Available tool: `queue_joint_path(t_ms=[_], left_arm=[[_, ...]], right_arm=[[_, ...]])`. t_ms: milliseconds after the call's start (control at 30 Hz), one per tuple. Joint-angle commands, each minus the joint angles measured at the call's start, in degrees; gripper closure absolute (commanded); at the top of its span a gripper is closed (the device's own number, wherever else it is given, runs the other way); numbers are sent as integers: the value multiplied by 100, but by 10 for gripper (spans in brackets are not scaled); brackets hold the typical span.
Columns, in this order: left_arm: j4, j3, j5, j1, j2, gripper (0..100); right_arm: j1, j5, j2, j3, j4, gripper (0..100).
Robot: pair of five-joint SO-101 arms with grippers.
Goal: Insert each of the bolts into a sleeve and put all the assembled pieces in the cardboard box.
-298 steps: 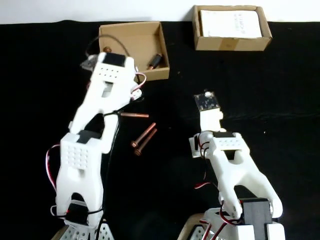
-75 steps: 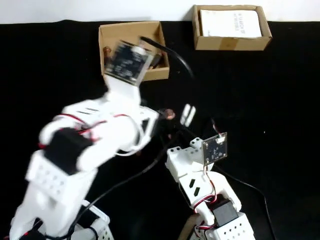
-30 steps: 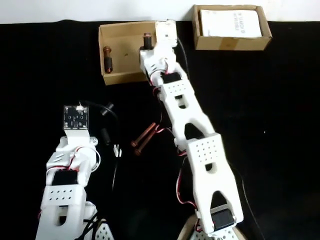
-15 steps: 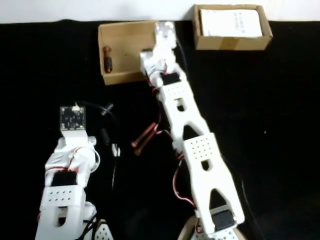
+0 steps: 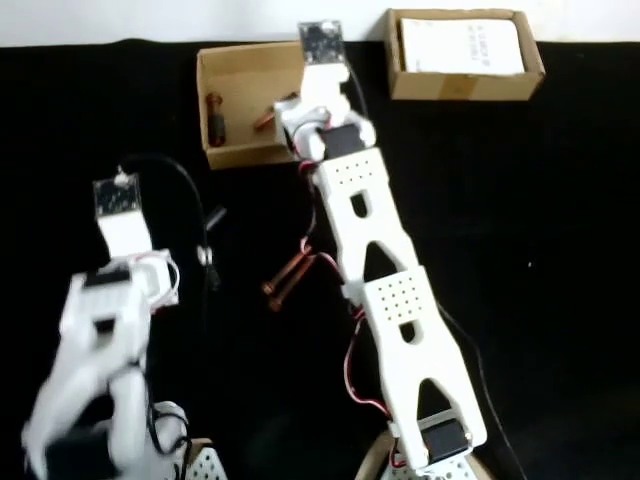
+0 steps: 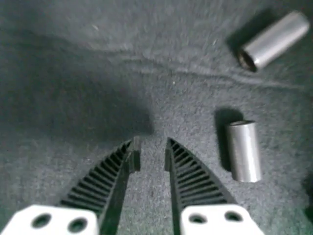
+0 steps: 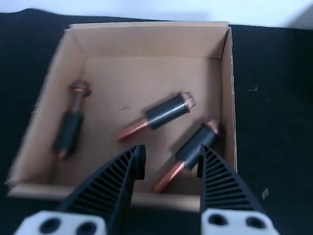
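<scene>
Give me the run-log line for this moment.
right claw open over cardboard box | three assembled pieces inside | left claw open beside two loose sleeves | two bolts bare on cloth

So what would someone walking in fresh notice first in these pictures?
Probably the right arm's fingers, spread open over the cardboard box at the far side of the table, where three assembled pieces lie. Nearer, the left arm's fingers hang open above two loose sleeves, and two copper bolts lie mid-table.
</scene>
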Motion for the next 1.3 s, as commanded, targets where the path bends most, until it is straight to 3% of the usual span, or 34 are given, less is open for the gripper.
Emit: queue_joint_path(t_ms=[0, 133, 333, 500, 633, 933, 1267], left_arm=[[615, -1165, 53, -57, 998, 898], [976, -1596, 281, -145, 1393, 898], [1248, -1657, 598, -866, 1393, 896], [1565, -1965, 571, -2062, 1402, 896], [2215, -2484, 149, -2686, 1455, 896], [2251, -2527, 97, -2914, 1833, 896], [2251, -2642, 97, -2932, 2448, 899]], right_arm=[[-127, -26, -752, -787, 1710, 836], [-418, -26, -1051, -936, 3486, 836], [-1314, -35, -1305, -848, 3459, 836], [-2255, -35, -1341, 171, 3459, 836], [-2651, -35, -1332, 998, 3451, 836], [-2589, 0, -1288, 2343, 3284, 836], [-2510, -26, -1367, 2448, 3011, 836]])
